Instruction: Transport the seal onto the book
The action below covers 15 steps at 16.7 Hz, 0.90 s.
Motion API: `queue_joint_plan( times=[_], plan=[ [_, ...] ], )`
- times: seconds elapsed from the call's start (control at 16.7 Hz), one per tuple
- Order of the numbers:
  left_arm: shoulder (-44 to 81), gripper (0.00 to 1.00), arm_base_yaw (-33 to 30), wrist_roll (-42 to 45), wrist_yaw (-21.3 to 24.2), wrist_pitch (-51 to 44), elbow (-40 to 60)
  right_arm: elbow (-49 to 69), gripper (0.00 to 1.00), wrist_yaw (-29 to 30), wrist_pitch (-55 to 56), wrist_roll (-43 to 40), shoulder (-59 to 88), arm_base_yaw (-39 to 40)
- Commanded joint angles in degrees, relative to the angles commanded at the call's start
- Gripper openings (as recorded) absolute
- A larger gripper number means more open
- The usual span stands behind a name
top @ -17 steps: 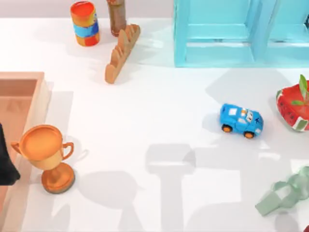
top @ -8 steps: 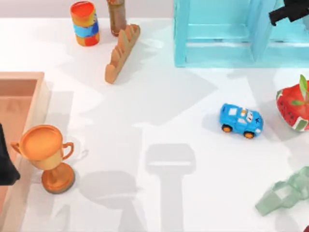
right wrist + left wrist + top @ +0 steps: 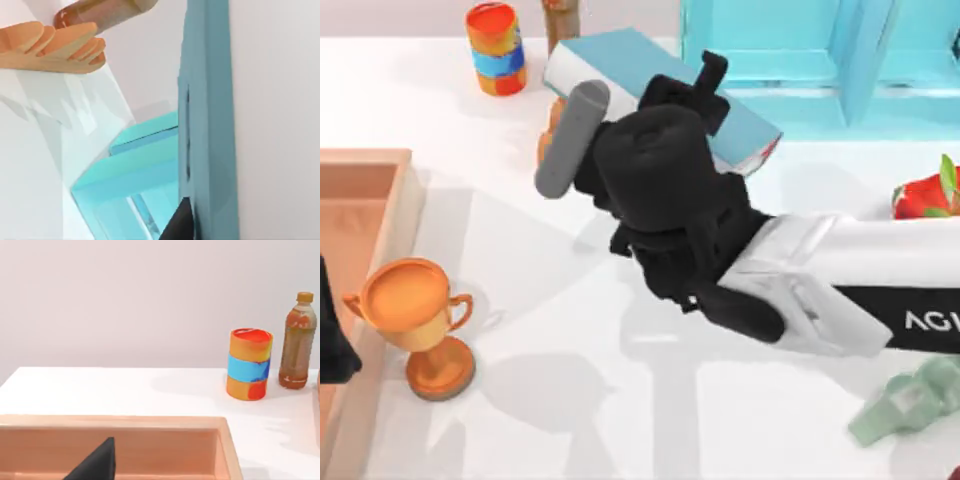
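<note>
Right gripper (image 3: 705, 85) above worktop (image 3: 570, 330), jaws pinching book (image 3: 620, 55) near shelf (image 3: 800, 70); left gripper (image 3: 335, 340) beside trophy (image 3: 415, 310), jaws' state unclear.

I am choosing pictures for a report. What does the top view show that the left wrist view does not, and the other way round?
The top view adds the right arm holding the book beside the light-blue shelf, and the trophy. The left wrist view adds the full side of the bottle with its orange cap, and the wall behind the table. Both share the striped can, the bottle, the wooden tray, the table and the left gripper at the tray.
</note>
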Motion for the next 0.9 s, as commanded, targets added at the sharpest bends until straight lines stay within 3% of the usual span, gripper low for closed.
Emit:
queue_joint_plan(
  times=[0.18, 0.36, 0.9],
  plan=[
    [0.0, 1.00, 0.0, 0.0, 0.0, 0.0, 0.0, 0.3, 0.00, 8.1, 0.4, -7.1, 6.5, 9.5],
    [0.0, 1.00, 0.0, 0.0, 0.0, 0.0, 0.0, 0.2, 0.00, 12.4, 0.7, -11.6, 10.9, 14.5],
    [0.0, 1.00, 0.0, 0.0, 0.0, 0.0, 0.0, -0.1, 0.00, 13.6, 0.2, -11.8, 11.4, 15.7]
  ],
)
